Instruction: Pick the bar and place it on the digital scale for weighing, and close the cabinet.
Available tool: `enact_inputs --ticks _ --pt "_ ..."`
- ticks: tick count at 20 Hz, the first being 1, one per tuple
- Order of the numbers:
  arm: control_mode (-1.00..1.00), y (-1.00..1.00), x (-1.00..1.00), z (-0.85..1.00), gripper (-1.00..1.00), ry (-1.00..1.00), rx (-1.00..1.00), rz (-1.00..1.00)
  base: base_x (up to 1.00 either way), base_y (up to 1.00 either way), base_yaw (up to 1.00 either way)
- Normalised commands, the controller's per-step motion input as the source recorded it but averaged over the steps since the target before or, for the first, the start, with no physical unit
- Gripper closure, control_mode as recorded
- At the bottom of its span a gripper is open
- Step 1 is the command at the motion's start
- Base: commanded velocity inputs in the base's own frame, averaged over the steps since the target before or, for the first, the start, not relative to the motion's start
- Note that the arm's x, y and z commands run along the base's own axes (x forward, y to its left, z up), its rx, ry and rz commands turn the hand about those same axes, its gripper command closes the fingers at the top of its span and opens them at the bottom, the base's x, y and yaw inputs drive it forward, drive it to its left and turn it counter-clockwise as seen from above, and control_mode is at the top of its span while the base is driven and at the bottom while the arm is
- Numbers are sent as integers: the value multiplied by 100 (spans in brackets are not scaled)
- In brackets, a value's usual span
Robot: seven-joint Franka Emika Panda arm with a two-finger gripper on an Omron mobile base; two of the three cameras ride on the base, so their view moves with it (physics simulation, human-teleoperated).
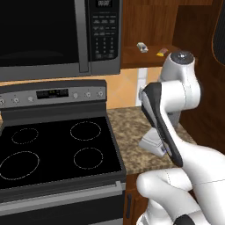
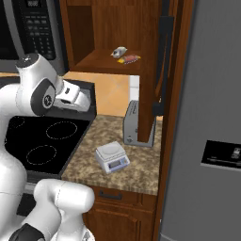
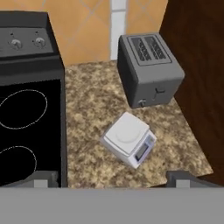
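Speckled brown stone counter (image 3: 92, 109) at centre frame, glossy black glass cooktop (image 3: 26, 127) on its left with thin ring outlines. Digital scale (image 3: 129, 139) — low pale-grey box, flat plate with a faint round disc, bluish display on its slanted front — sits turned at an angle, just below the boxy grey two-slot toaster (image 3: 148, 70) in the hand view. Gripper (image 3: 113, 180) hangs above the counter, jaws spread wide, holding nothing.

Right base view adds the open reddish-brown cabinet (image 2: 113, 33): the bar (image 2: 130, 59), a small flat orange-red packet, lies on its shelf at upper centre, beside a tiny white-grey object (image 2: 119, 51). Left base view shows the black microwave (image 1: 52, 35), upper left.
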Motion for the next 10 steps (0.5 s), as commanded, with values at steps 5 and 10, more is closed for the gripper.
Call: enact_inputs --ticks 5,10 --pt "-100 -9 0 69 -100 -9 0 -29 0 0 0" --pt "-100 -7 1 48 -100 -13 0 -20 0 0 0"
